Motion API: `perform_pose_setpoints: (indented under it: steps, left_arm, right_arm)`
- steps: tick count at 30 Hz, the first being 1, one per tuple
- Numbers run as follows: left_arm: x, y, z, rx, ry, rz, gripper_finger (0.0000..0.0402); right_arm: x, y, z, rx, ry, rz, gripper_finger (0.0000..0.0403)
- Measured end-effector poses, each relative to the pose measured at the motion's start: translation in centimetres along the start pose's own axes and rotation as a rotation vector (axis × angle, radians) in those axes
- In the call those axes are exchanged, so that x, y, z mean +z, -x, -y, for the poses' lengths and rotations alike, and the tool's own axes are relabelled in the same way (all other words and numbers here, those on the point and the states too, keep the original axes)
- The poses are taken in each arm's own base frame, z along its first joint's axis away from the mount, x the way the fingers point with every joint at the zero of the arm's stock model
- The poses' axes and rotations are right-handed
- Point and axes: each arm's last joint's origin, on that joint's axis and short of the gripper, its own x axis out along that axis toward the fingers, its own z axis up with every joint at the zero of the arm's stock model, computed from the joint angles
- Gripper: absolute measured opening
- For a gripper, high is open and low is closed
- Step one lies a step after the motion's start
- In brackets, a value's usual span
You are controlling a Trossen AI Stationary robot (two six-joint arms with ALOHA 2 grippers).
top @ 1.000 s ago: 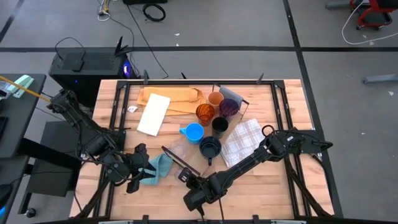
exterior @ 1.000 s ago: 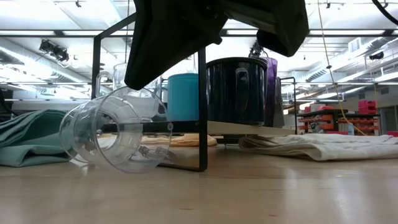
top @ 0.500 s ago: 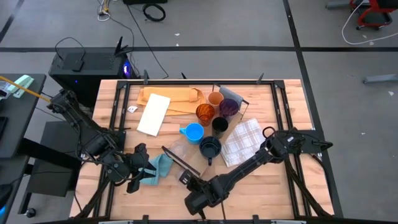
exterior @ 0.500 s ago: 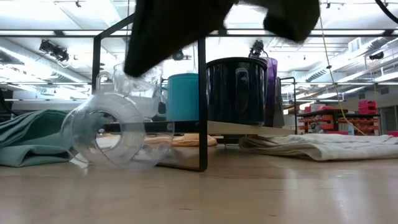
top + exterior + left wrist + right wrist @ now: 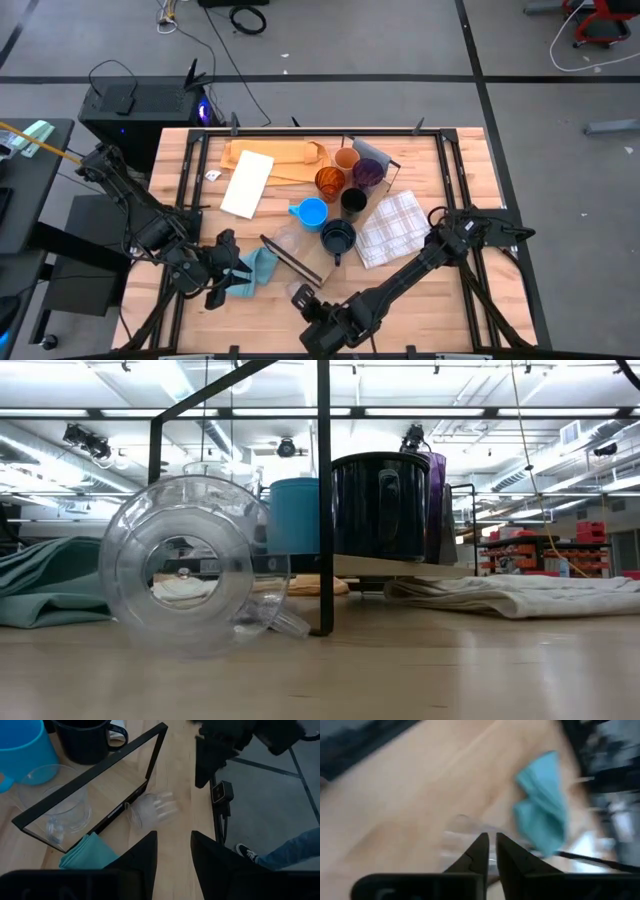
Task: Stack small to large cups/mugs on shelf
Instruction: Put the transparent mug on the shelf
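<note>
Cups number eight: seven stand on the shelf [image 5: 375,205], one clear cup [image 5: 287,240] upright among them, another clear cup [image 5: 190,565] lying loose by the right gripper [image 5: 322,328], its fingers nearly together; left gripper [image 5: 222,285] parted beside one teal cloth [image 5: 252,272].

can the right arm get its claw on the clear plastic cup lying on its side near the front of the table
Probably yes. The clear plastic cup lying on its side sits on bare wood just in front of the black metal end frame, and the right claw hangs close beside it, nothing between. The fingers look nearly shut, so they would need opening first.

Grey floor [image 5: 560,150], ceiling strip lights [image 5: 440,412]
</note>
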Motion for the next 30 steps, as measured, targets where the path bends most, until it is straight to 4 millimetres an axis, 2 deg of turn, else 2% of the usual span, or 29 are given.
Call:
perform_pose_setpoints:
  steps: [3,8,15,21,30]
  left_arm:
    - [0.0,0.0,0.0,0.000,0.000,0.000,0.0129]
    - [0.1,0.0,0.1,-0.008,0.005,0.008,0.0127]
    - [0.1,0.0,0.1,-0.008,0.003,0.008,0.0128]
    - [0.1,0.0,0.1,-0.007,-0.037,0.008,0.0127]
    - [0.0,0.0,0.0,-0.002,-0.063,0.003,0.0123]
  right_arm:
    - [-0.3,-0.7,-0.6,0.072,-0.009,0.013,0.0071]
    - [-0.9,-1.8,-1.1,0.066,0.007,-0.023,0.0117]
    - [-1.9,-3.4,0.5,0.030,0.014,-0.036,0.0167]
    - [-2.1,-3.9,0.7,0.012,0.086,-0.054,0.0178]
    - [-1.6,-4.7,-2.3,0.025,0.243,-0.073,0.0177]
